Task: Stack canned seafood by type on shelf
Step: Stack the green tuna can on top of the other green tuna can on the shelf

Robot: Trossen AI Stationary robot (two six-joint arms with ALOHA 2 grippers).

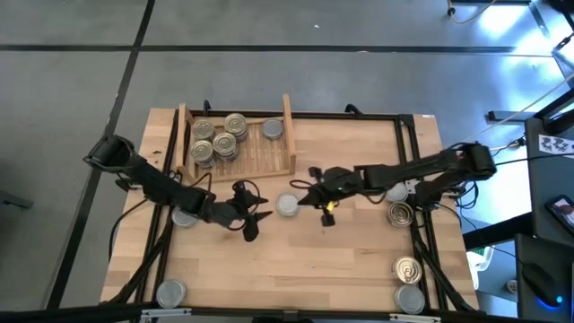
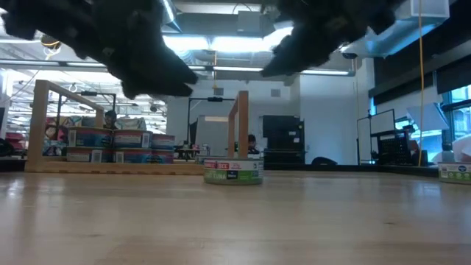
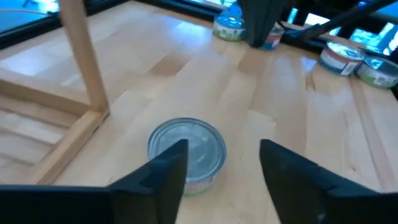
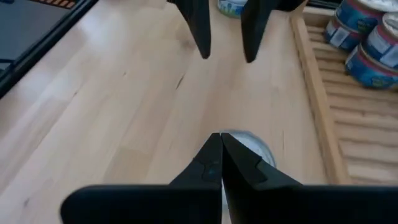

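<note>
Grey concrete floor surrounds the pale wooden table (image 1: 296, 242), and the low view alone shows the room behind: a bright ceiling with ducts, dark screens and cluttered shelving far off.

From above, the shelf (image 1: 235, 144) sits toward the table's far left, its two upright side boards framing a slatted base. Inside it, several cans (image 1: 218, 139) with golden tops crowd its left part, and one grey-topped can (image 1: 273, 131) stands apart nearer the right board. The low view adds what the top view cannot: blue-labelled tins in two layers.

Both arms reach toward the table's middle, where a single grey-topped tin (image 1: 286, 205) stands just in front of the shelf. The left claw (image 3: 217, 168) hovers beside it with fingers parted, holding nothing; its wrist view shows the tin between and just beyond the fingertips. The right claw (image 4: 221, 146) is fully closed and empty, poised over the same tin.

Loose cans lie elsewhere: golden ones (image 1: 401, 213) toward the right edge, grey ones (image 1: 170, 292) at the near corners.
</note>
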